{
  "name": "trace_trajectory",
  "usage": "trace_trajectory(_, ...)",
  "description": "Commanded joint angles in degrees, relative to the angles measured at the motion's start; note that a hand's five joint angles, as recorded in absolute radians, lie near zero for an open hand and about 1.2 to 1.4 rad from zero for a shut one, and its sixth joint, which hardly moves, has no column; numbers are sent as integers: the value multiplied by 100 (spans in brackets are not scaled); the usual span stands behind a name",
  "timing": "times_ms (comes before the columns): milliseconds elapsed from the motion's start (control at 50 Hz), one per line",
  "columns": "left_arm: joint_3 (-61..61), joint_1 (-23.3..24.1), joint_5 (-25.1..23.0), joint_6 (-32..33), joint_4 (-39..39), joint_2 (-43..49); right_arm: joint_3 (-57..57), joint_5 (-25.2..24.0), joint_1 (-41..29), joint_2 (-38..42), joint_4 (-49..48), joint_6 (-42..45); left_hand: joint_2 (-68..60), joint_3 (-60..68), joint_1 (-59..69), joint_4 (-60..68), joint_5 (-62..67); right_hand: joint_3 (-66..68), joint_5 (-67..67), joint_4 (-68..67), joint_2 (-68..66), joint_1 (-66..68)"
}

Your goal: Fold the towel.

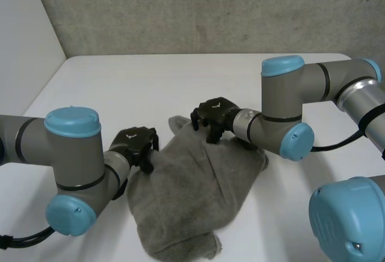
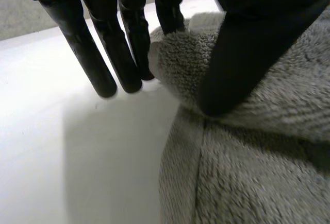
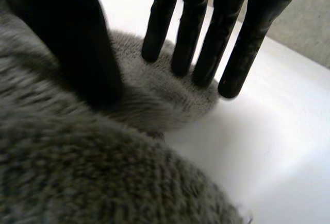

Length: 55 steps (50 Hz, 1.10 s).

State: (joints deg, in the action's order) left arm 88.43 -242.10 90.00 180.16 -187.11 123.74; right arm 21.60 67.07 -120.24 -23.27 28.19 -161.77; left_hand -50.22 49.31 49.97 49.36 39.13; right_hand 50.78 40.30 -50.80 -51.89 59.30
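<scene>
A grey terry towel (image 1: pixel 192 196) lies rumpled on the white table (image 1: pixel 150 81), between the two arms. My left hand (image 1: pixel 137 144) is at its left edge. In the left wrist view its thumb (image 2: pixel 237 49) presses on the towel (image 2: pixel 258 157) and its fingers (image 2: pixel 111 69) stand on the table just past the edge, with a ridge of cloth pinched between them. My right hand (image 1: pixel 213 114) is at the far edge near the far corner. There its thumb (image 3: pixel 82 49) and fingers (image 3: pixel 206 44) press into the towel (image 3: pixel 77 172) with a hump of cloth between them.
Bare table (image 1: pixel 301 214) lies around the towel on all sides. A grey wall (image 1: pixel 210 9) runs behind the table's far edge and a white wall (image 1: pixel 24 33) stands at the left. My right arm's wrist (image 1: pixel 292 135) hangs over the towel's right side.
</scene>
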Motion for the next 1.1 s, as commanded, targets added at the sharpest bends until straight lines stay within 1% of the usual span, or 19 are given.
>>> trace_trajectory(20, -204, -4, -26, 54, -273, 98, -455, -97, 1, -46, -85, 5, -2978, 3069, 3003, 3064, 3087, 2922, 2970, -2920, -2811, 2070)
trace_trajectory(120, -881, -4, -61, 362, -405, 159, -1273, -80, 1, -116, -349, -83, -2978, 3069, 3003, 3064, 3087, 2922, 2970, -2920, -2811, 2070)
trace_trajectory(160, -1580, -39, -44, 590, -431, 37, -1859, -36, 18, -299, -734, -319, -2978, 3069, 3003, 3064, 3087, 2922, 2970, -2920, -2811, 2070)
trace_trajectory(180, -1584, -39, -44, 590, -431, 36, -1861, -36, 18, -300, -736, -320, -2978, 3069, 3003, 3064, 3087, 2922, 2970, -2920, -2811, 2070)
trace_trajectory(220, -2423, -127, -9, 634, -458, -278, -2343, 16, 80, -580, -1252, -662, -2978, 3069, 3003, 3064, 3087, 2922, 2970, -2920, -2811, 2070)
trace_trajectory(320, -3095, -241, -9, 547, -458, -718, -2337, 0, 80, -1011, -1510, -1163, -2978, 3069, 3003, 3064, 3087, 2922, 2970, -2920, -2811, 2070)
trace_trajectory(400, -2972, -206, -35, 353, -387, -772, -1835, -54, 80, -1100, -1263, -1182, -2978, 3069, 3003, 3064, 3087, 2922, 2970, -2920, -2811, 2070)
trace_trajectory(420, -2737, -189, -44, 275, -352, -772, -1548, -54, 80, -1109, -1141, -1112, -2978, 3069, 3003, 3064, 3087, 879, 928, -878, -768, 28)
trace_trajectory(440, -2735, -189, -44, 274, -352, -772, -1545, -54, 80, -1109, -1140, -1112, -2978, 3069, 3003, 3064, 3087, 859, 907, -857, -748, 8)
trace_trajectory(460, -2396, -180, -61, 248, -343, -790, -1240, -54, 71, -1126, -1053, -998, -2978, 3069, 3003, 3064, 3087, -1456, -1408, 1458, 1567, -2307)
trace_trajectory(480, -2009, -171, -79, 248, -352, -825, -968, -54, 71, -1101, -956, -867, -2978, 3069, 3003, 3064, 3087, -2695, -2646, 2697, 2806, -3546)
trace_trajectory(500, -2006, -171, -79, 248, -352, -825, -965, -54, 71, -1100, -956, -865, -2978, 3069, 3003, 3064, 3087, -2707, -2659, 2709, 2818, -3559)
trace_trajectory(600, -725, -144, -79, 283, -387, -1149, -263, -10, 80, -969, -929, -760, -2978, 3069, 3003, 3064, 3087, -2825, -2777, 2827, 2936, -3676)
trace_trajectory(720, 95, -153, -79, 283, -431, -1651, -262, -18, 80, -696, -876, -980, -2978, 3069, 3003, 3064, 3087, -2791, -2743, 2793, 2903, -3643)
trace_trajectory(820, 754, -145, -79, 292, -431, -2258, -262, -352, 80, -564, -762, -1191, -2978, 3069, 3003, 3064, 3087, -2775, -2726, 2776, 2886, -3626)
trace_trajectory(860, 1165, -136, -88, 300, -431, -2747, -271, -702, 80, -512, -640, -1199, -2978, 3069, 3003, 3064, 3087, -2775, -2726, 2776, 2886, -3626)
trace_trajectory(900, 1350, -136, -88, 300, -423, -2976, -288, -861, 62, -494, -569, -1191, -2978, 3069, 3003, 3064, 3087, -2775, -2726, 2776, 2886, -3626)
trace_trajectory(980, 1877, -127, -149, 300, -405, -3522, -376, -1300, 36, -485, -385, -1068, -2978, 3069, 3003, 3064, 3087, -2825, -2777, 2827, 2936, -3676)
trace_trajectory(1100, 2433, -118, -378, 309, -422, -3945, -464, -1741, -17, -406, -217, -769, -2978, 3069, 3003, 3064, 3087, -2825, -2777, 2827, 2936, -3676)
